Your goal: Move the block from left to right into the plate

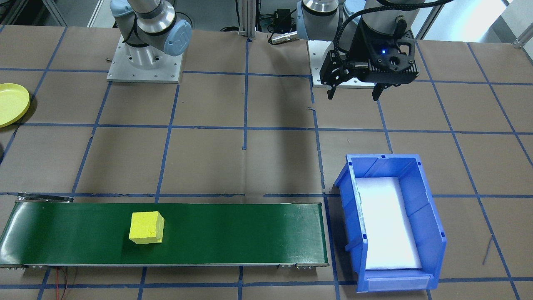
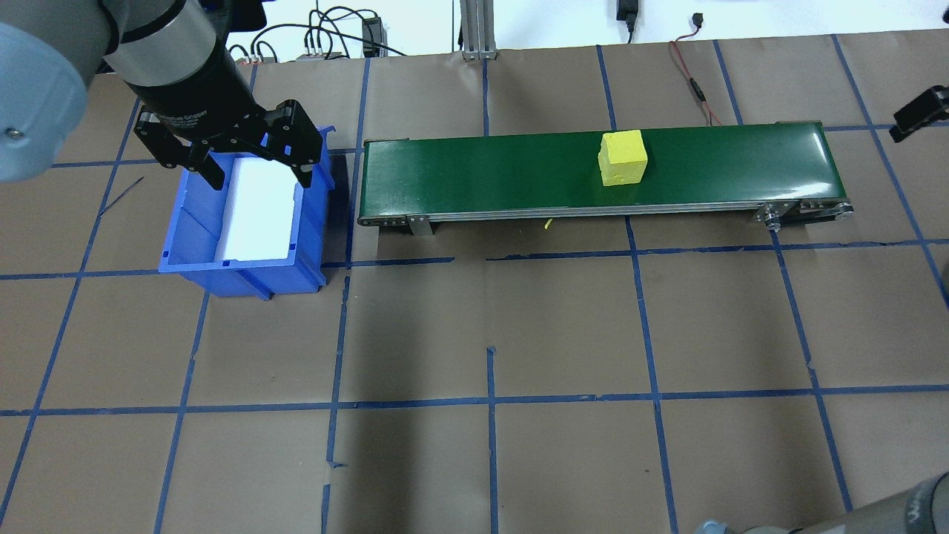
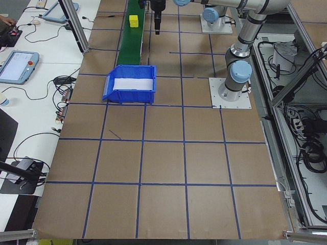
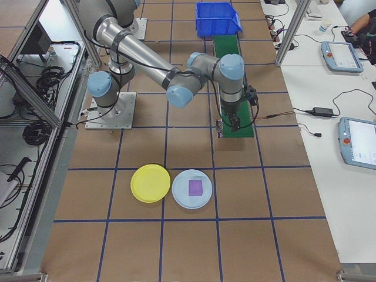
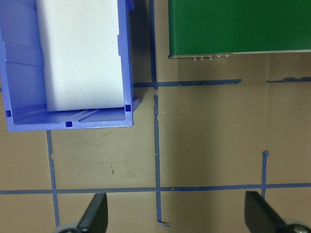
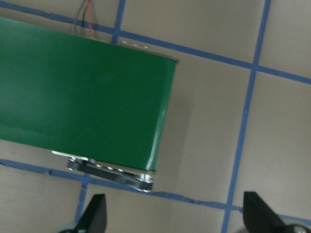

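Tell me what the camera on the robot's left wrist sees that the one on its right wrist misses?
Only the left wrist view shows the blue bin with its white liner, sitting apart from the green belt across a taped line. Only the right wrist view shows the belt's other end, with its metal roller bracket and thin red and black wires beyond it. Both show a belt end, the brown taped table and two open fingertips. Neither shows the yellow block or plate.

a yellow foam block [image 1: 146, 227] sits flat on the green belt [image 1: 233, 233], toward its right half, while the round yellow plate [image 4: 150, 183] lies empty on the table, well apart.
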